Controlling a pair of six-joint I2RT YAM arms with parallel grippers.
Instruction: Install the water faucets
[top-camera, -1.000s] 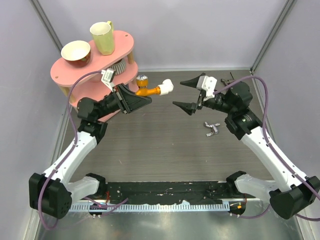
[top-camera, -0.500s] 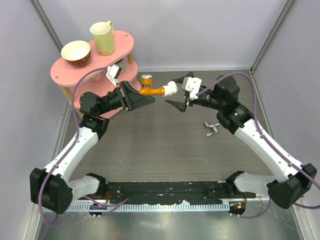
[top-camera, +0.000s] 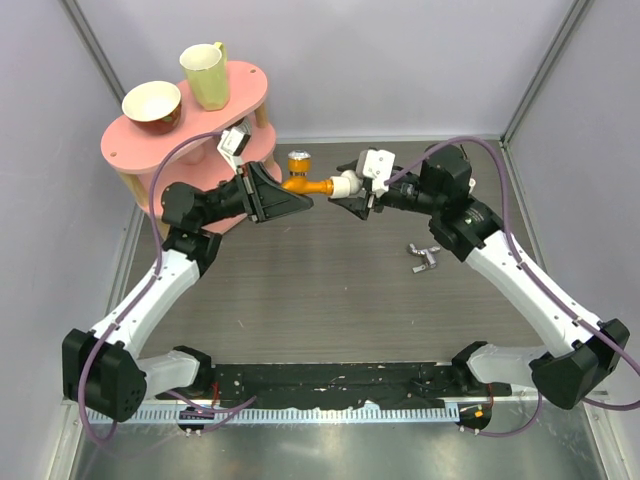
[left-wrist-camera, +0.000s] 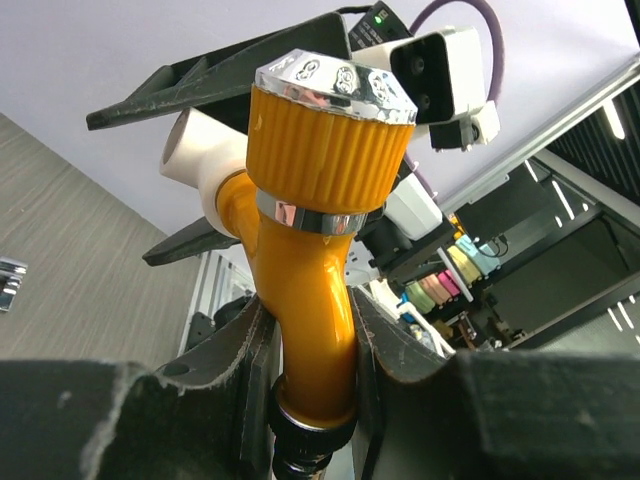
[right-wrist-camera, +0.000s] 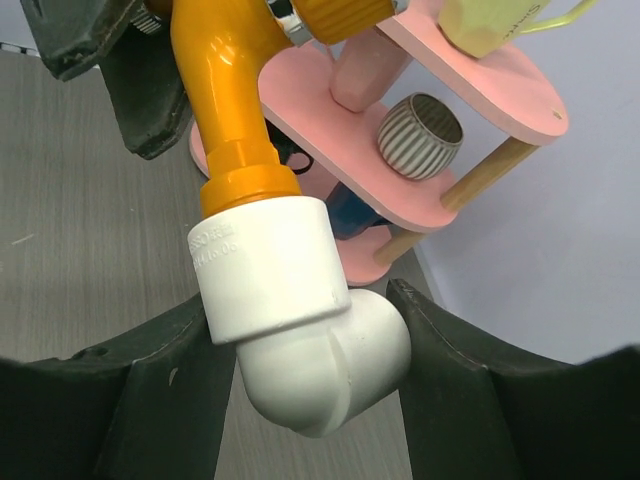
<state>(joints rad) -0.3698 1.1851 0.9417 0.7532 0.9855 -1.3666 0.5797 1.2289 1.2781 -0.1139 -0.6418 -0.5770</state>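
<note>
The orange tap (top-camera: 308, 186) with a silvery knob (top-camera: 298, 160) is held in the air over the back of the table. My left gripper (top-camera: 296, 194) is shut on its orange stem (left-wrist-camera: 310, 300), knob end up in the left wrist view. The white pipe fitting (top-camera: 346, 184) sits on the tap's other end (right-wrist-camera: 232, 150). My right gripper (top-camera: 349, 187) has a finger on each side of the white fitting (right-wrist-camera: 300, 320), both touching it. The right gripper's fingers (left-wrist-camera: 200, 90) show behind the tap in the left wrist view.
A pink three-tier shelf (top-camera: 120, 140) stands at the back left with a bowl (top-camera: 152, 103) and a yellow cup (top-camera: 205, 73) on top and a striped cup (right-wrist-camera: 420, 135) on the middle tier. Small silver metal pieces (top-camera: 425, 258) lie on the table at the right.
My right gripper has moved left to the white fitting and closed around it. My left gripper has shifted slightly, keeping the tap.
</note>
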